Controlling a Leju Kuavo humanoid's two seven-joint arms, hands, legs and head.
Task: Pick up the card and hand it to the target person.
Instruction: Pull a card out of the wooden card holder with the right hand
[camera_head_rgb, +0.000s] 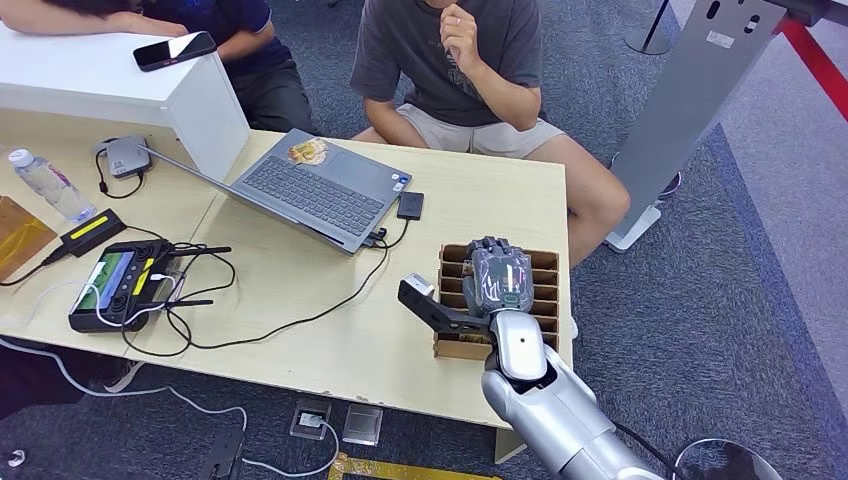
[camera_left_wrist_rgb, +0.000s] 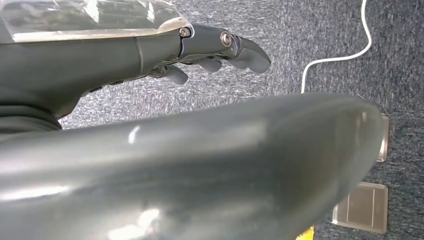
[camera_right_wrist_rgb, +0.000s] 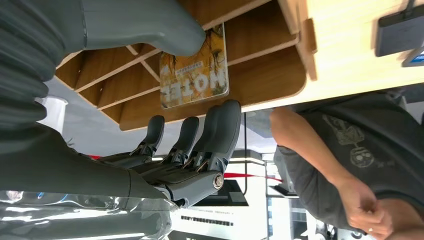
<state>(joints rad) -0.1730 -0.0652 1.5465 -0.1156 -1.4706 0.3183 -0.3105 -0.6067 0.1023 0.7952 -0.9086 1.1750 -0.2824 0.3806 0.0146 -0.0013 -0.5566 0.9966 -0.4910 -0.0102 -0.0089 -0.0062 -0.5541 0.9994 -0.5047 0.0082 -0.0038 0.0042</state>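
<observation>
Wooden rack (camera_head_rgb: 548, 262) under my right hand (camera_head_rgb: 498, 276) | thumb and fingers (camera_right_wrist_rgb: 220, 131) bracketing the card (camera_right_wrist_rgb: 194, 67), grip unclear | left hand (camera_left_wrist_rgb: 220, 50) open, empty

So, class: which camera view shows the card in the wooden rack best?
The right wrist view: the card stands in a slot of the wooden rack, its print readable, between the right hand's thumb and fingers. In the head view that hand covers the slot. The left wrist view faces carpet.
</observation>
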